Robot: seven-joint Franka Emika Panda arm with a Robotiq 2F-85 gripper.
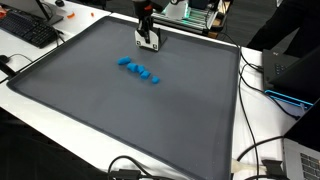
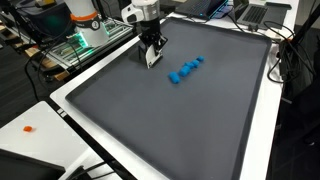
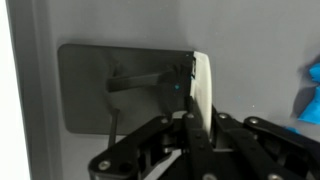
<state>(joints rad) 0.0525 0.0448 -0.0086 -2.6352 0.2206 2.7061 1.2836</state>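
Exterior view: your gripper (image 1: pixel 148 42) is low over the far end of the gray mat (image 1: pixel 120 110), with a white piece (image 1: pixel 150 44) at its tips. The blue blocks (image 1: pixel 139 70) lie in a short diagonal row near it, toward the camera, not touching. A keyboard (image 1: pixel 28 30) sits off the mat's corner.

Exterior view, other angle: the gripper (image 2: pixel 151 56) points down at the mat (image 2: pixel 170 120), and the white piece (image 2: pixel 150 62) shows under the fingers. The blue blocks (image 2: pixel 185 70) are beside it, apart.

Wrist view: your gripper (image 3: pixel 198 125) is clenched on the white piece (image 3: pixel 203 85), which is thin and stands on edge between the fingers, beside a dark plate on the mat (image 3: pixel 100 25). The blue blocks (image 3: pixel 312 95) are cut off by the frame edge. Can't tell whether the piece touches the mat.
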